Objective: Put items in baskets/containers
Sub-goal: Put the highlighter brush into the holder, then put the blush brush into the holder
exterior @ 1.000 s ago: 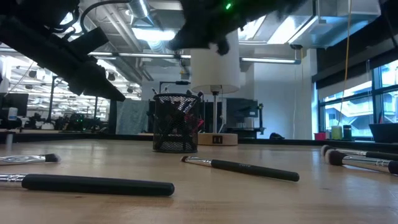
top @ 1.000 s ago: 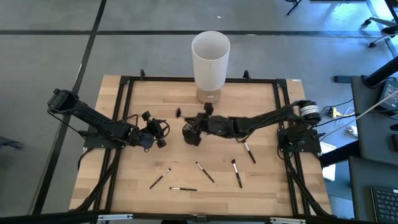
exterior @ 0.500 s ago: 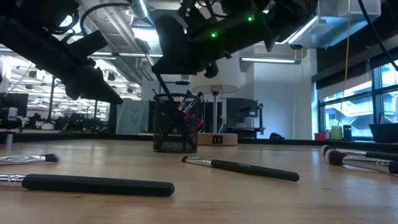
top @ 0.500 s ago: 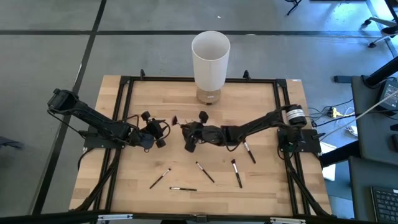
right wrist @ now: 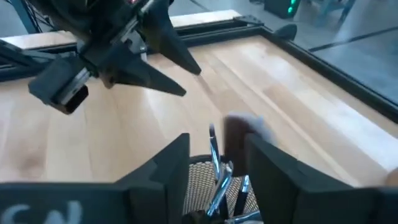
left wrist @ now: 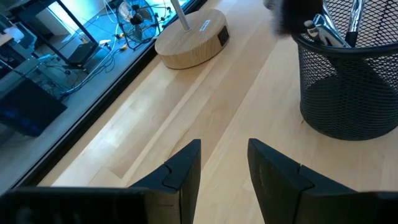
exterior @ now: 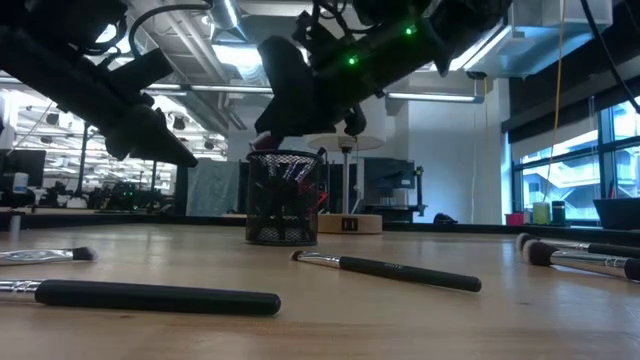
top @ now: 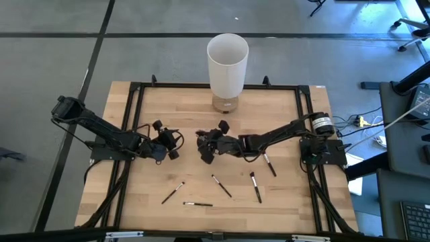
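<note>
- The dark mesh cup stands mid-bench, brushes already upright inside.
- Directly above its mouth hangs the right hand, fingers parted narrowly; a blurred brush between them, seemingly dropping.
- Left hand, slightly open and empty, waits just beside.
- Loose brushes lie nearer the bench front.

Right gripper — lower now, over the cup

Around my wooden table lies grey floor. A tall white cylinder stands on a round wooden base. Beyond, I see ceiling lights, large windows and desks with cables.
</note>
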`<state>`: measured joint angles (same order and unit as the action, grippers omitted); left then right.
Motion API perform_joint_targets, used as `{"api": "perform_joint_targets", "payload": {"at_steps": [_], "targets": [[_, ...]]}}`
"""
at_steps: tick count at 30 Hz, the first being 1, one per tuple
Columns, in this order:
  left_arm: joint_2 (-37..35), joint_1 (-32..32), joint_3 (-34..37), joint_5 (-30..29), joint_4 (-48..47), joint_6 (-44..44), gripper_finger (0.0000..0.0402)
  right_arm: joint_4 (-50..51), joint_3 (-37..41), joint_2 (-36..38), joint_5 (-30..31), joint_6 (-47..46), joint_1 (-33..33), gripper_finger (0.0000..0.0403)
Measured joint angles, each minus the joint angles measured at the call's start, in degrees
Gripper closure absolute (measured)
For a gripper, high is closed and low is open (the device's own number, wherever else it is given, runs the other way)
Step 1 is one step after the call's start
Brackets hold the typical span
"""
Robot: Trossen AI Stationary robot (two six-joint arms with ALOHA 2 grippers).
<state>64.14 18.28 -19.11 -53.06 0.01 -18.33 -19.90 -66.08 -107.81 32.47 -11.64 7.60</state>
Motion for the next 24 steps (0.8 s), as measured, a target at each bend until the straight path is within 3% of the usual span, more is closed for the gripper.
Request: {"api": "perform_joint_targets", "payload": {"at_steps": [4,7,10,14,19,22,24], "targets": [[0.0,0.0,0.0,0.0,0.0,0.0,0.0274,2.4,0.0,1.8,2.9,0.4,1.1,0.0245],[0.0,0.0,0.0,0.1,0.0,-0.5,0.0274,10.2,0.0,6.4,6.3,-1.3,2.5,0.0251],[0.0,0.0,0.0,0.2,-0.2,-0.7,0.0274,23.2,0.0,13.1,7.7,-9.4,3.6,0.0257],[0.0,0.0,0.0,0.5,-0.2,-1.5,0.0274,47.3,-0.1,21.1,-1.8,-28.5,3.3,0.0265],[0.0,0.0,0.0,0.5,-0.2,-2.5,0.0274,78.1,0.0,22.2,-11.6,-50.2,3.2,0.0274],[0.0,0.0,0.0,0.5,-0.1,-3.4,0.0274,89.0,0.0,20.4,-17.2,-56.3,4.4,0.0276],[0.0,0.0,0.0,0.5,0.2,-3.5,0.0274,91.2,0.0,19.6,-19.8,-56.9,5.1,0.0275]]}}
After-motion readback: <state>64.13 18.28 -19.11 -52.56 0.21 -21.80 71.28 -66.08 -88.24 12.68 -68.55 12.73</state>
